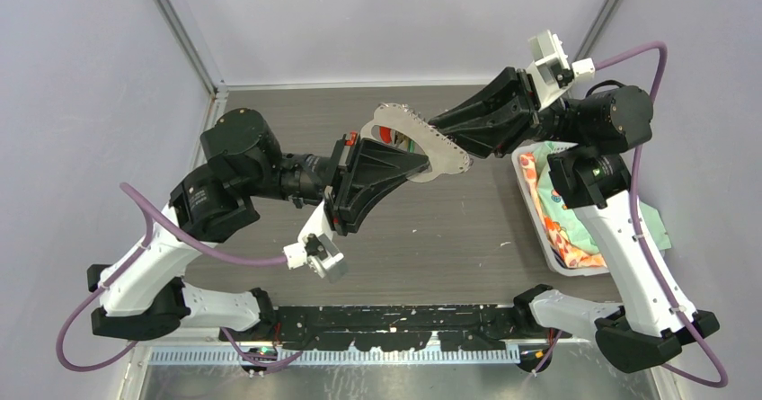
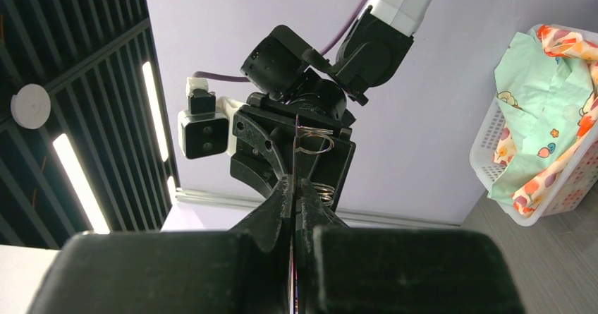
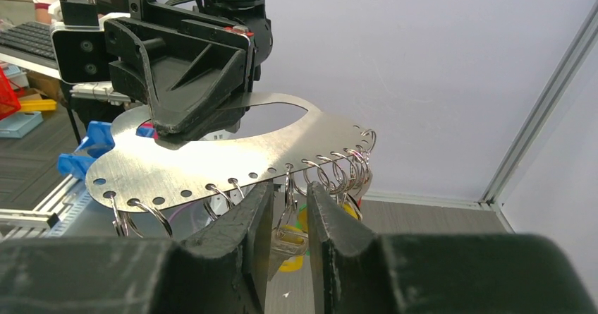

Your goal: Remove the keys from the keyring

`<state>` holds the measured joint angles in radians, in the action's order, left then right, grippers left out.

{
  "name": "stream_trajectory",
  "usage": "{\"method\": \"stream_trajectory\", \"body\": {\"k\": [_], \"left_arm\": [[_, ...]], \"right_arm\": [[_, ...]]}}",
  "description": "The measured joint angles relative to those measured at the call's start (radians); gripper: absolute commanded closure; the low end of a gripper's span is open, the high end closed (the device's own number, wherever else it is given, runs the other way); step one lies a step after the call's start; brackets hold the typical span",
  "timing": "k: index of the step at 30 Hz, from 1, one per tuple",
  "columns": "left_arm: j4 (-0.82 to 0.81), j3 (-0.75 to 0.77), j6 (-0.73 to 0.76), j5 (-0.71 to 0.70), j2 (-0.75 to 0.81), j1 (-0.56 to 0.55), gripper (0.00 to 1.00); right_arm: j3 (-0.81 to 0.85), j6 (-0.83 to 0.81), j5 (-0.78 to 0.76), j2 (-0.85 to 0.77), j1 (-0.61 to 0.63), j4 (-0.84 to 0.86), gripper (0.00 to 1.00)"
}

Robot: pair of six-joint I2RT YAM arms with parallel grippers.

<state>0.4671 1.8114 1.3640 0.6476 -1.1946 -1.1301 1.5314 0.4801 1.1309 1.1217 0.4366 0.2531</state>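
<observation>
While the desk (image 1: 431, 238) fills the top view, with a white basket (image 1: 541, 225) of patterned cloth at its 3 o'clock edge, the work hangs in the air over its 12 o'clock half. There the keyring (image 1: 400, 117), a flat silvery plate with an oval cutout, lies roughly level between the two arms. The left hand (image 1: 418, 159) reaches in from 8 o'clock and is clamped tight on the plate beside the cutout. The right hand (image 3: 288, 195) comes from 2 o'clock under the hole-lined edge. Its fingers (image 3: 247, 222) stand a little apart, straddling one of the split rings (image 3: 338, 169) and the key hanging from it. The keys (image 3: 285, 243) dangle below that edge, a yellow head lowest; I cannot tell whether the pads touch any yet.

The step in hand looks like taking hold of one key. To do it well, the right hand should close on the key's flat body, not the wire ring, leaving neighbouring rings outside the gap. The left hand should hold the plate rigid so that any twist goes into the ring. Working the key round the coil probably beats a straight pull, which could slip.
</observation>
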Motion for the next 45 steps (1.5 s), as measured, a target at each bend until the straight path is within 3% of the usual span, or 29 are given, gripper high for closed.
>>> {"method": "stream_trajectory", "body": {"k": [3,7,12,19,26,30,35,39,45], "left_arm": [[-0.002,-0.002,-0.001,0.0,0.0,0.0,1.0],[-0.029,-0.031,-0.009,-0.006,0.009,0.0,1.0],[-0.125,-0.135,-0.034,-0.038,0.039,0.0,1.0],[-0.392,-0.383,-0.133,-0.123,0.107,0.001,0.99],[-0.829,-0.737,-0.371,-0.24,0.158,0.0,0.79],[-1.178,-1.001,-0.605,-0.357,0.119,0.0,0.66],[-1.523,-1.246,-0.872,-0.546,-0.048,-0.016,0.65],[-1.646,-1.34,-1.01,-0.683,-0.107,-0.079,0.65],[-1.767,-1.437,-1.102,-0.861,-0.063,-0.136,0.61]], "right_arm": [[0.001,-0.01,-0.005,0.0,0.0,-0.015,0.81],[0.005,-0.034,-0.014,0.0,0.0,-0.056,0.99],[0.031,-0.111,-0.05,0.0,0.0,-0.204,0.99],[0.084,-0.266,-0.203,-0.018,0.003,-0.559,0.99],[0.084,-0.332,-0.363,-0.055,0.003,-0.826,0.99],[0.103,-0.338,-0.537,-0.028,0.03,-0.993,0.99],[0.11,-0.321,-0.897,0.081,0.16,-1.201,0.99],[0.109,-0.285,-1.135,0.223,0.238,-1.358,0.99],[0.105,-0.221,-1.257,0.29,0.251,-1.475,0.99]]}}
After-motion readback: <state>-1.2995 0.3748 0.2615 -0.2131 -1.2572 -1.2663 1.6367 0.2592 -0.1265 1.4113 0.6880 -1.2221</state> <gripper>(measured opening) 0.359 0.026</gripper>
